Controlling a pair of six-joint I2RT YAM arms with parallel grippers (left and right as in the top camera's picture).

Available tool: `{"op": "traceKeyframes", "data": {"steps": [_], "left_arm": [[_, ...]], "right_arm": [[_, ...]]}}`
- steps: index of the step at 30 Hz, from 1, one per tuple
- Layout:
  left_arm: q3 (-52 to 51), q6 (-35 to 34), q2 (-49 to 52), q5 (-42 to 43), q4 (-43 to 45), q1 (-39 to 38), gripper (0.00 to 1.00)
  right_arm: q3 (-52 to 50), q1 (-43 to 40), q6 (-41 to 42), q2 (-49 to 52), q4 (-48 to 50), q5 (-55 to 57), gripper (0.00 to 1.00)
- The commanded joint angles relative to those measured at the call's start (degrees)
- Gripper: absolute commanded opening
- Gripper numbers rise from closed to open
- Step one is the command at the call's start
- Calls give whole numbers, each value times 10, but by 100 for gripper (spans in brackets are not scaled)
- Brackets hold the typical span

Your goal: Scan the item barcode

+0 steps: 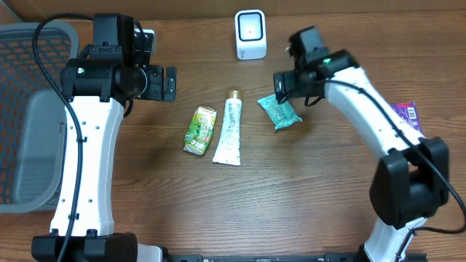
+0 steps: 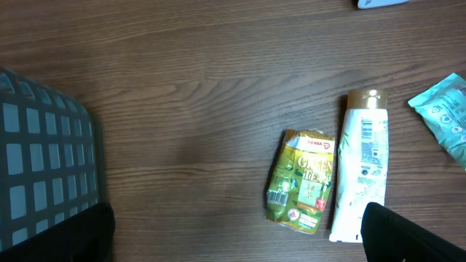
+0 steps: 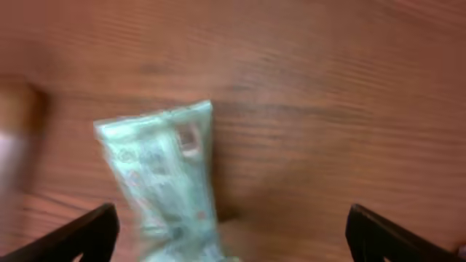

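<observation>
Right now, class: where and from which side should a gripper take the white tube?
Probably mid-body, from straight above, closing across its narrow width: the white tube lies flat on the table, with the green packet close beside it.

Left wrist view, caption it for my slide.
Green packet and white tube lie side by side on the wooden table, grey basket left, teal packet right.
</observation>
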Motion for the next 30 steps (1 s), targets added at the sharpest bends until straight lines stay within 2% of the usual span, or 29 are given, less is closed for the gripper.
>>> {"op": "traceKeyframes", "data": {"steps": [1,2,6,9,14,15,17,19,24,27,28,30], "left_arm": [[10,13,-3,6,0,-1,100],[10,13,-3,6,0,-1,100],[10,13,-3,6,0,-1,100],[10,13,-3,6,0,-1,100],[10,13,-3,6,0,-1,99],[10,13,-3,6,0,-1,100],[10,13,-3,6,0,-1,99],[10,13,-3,6,0,-1,100],[10,13,-3,6,0,-1,100],[10,13,-3,6,0,-1,100],[10,13,-3,6,0,-1,100],[10,13,-3,6,0,-1,100]], "right_arm": [[0,-31,205,-21,-35,-211,100],[-12,-32,210,-18,-40,-231,100],[-80,-33,323,-16,-24,-228,79],[-131,-33,400,-16,14,-227,77],[-174,-32,452,-16,53,-210,76],[-184,-29,467,-16,68,-181,72],[-195,-23,483,-16,90,-160,69],[-218,-14,487,-16,137,-158,62],[-241,0,486,-16,169,-144,51],[-241,-2,469,-16,173,-139,34],[-240,-5,446,-16,180,-143,27],[-233,-15,384,-16,185,-156,20]]}}
